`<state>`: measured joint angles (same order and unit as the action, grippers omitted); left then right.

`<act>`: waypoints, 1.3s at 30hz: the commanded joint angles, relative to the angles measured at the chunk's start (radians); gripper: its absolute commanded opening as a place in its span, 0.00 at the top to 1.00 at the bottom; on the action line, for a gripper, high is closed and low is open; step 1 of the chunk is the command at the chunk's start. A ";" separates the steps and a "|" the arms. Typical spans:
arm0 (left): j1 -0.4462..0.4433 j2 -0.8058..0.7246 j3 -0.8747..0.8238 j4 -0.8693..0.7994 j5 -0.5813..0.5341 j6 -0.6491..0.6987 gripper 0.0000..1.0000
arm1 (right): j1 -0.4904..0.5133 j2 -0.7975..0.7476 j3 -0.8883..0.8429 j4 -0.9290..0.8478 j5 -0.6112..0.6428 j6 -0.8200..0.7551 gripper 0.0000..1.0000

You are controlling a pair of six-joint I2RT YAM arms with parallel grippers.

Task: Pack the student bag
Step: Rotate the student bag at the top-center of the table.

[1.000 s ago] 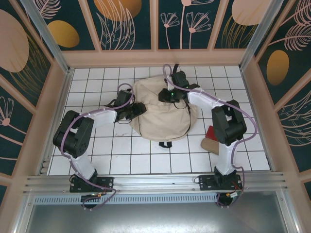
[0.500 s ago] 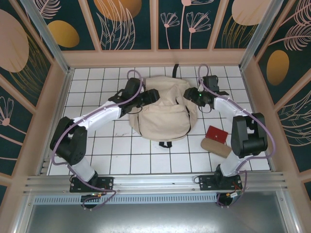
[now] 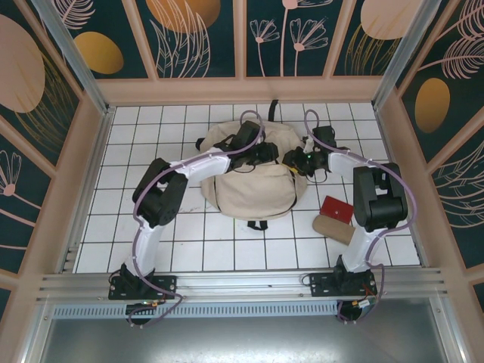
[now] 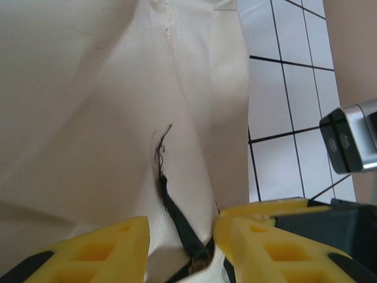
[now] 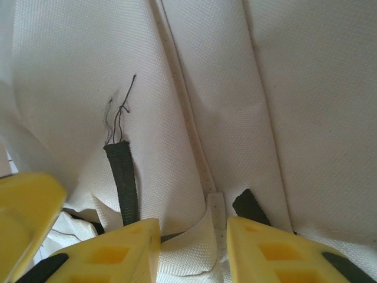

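The student bag (image 3: 249, 187) lay on the tiled table (image 3: 181, 242), seemingly being opened, with the left gripper (image 4: 181, 236) and right gripper (image 5: 191, 236) side by side at its top edge, jaws half-spread around fabric folds, grip unclear, so the next move called for parting its mouth.

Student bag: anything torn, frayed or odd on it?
Fabric of the student bag looks intact, but a black strap end is frayed, loose threads trailing over the cream cloth; the left wrist view shows a similar frayed strap.
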<state>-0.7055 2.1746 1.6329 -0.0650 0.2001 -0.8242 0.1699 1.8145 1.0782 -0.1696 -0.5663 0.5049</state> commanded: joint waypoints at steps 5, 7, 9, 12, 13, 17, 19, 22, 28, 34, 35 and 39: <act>-0.003 0.103 0.131 -0.108 -0.010 -0.030 0.60 | -0.006 0.034 0.008 0.050 -0.122 -0.007 0.75; -0.003 0.125 0.150 -0.140 -0.008 -0.039 0.61 | -0.006 0.038 0.003 0.063 -0.135 -0.004 0.79; -0.003 0.138 0.162 -0.166 -0.013 -0.050 0.62 | -0.006 0.037 -0.001 0.070 -0.138 -0.003 0.84; -0.003 0.153 0.182 -0.194 -0.012 -0.061 0.64 | -0.006 0.040 -0.001 0.069 -0.135 -0.006 0.86; -0.002 0.162 0.190 -0.204 -0.007 -0.060 0.65 | -0.006 0.040 -0.001 0.068 -0.135 -0.007 0.86; -0.003 0.188 0.210 -0.224 0.008 -0.050 0.73 | -0.001 0.046 -0.003 0.068 -0.138 -0.018 0.89; -0.003 0.194 0.211 -0.231 0.016 -0.038 0.76 | 0.003 0.051 -0.006 0.075 -0.140 -0.019 0.90; -0.003 0.169 0.193 -0.246 -0.029 -0.016 0.76 | 0.002 0.041 -0.033 0.150 -0.188 0.008 0.93; 0.025 0.029 0.083 -0.288 -0.193 0.018 0.75 | 0.054 0.007 -0.052 0.231 -0.275 0.071 1.00; 0.048 -0.099 -0.018 -0.283 -0.158 0.080 0.66 | 0.141 0.012 -0.084 0.181 -0.197 0.054 1.00; 0.048 -0.105 -0.025 -0.287 -0.140 0.089 0.65 | 0.151 0.018 -0.097 0.194 -0.183 0.053 1.00; 0.035 -0.119 -0.055 -0.296 -0.083 0.123 0.65 | 0.185 0.058 -0.153 0.280 -0.180 0.090 1.00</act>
<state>-0.6537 2.0800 1.6054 -0.3191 0.0711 -0.7567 0.3317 1.8507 0.9627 0.0559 -0.7464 0.5697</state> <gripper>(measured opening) 0.346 0.051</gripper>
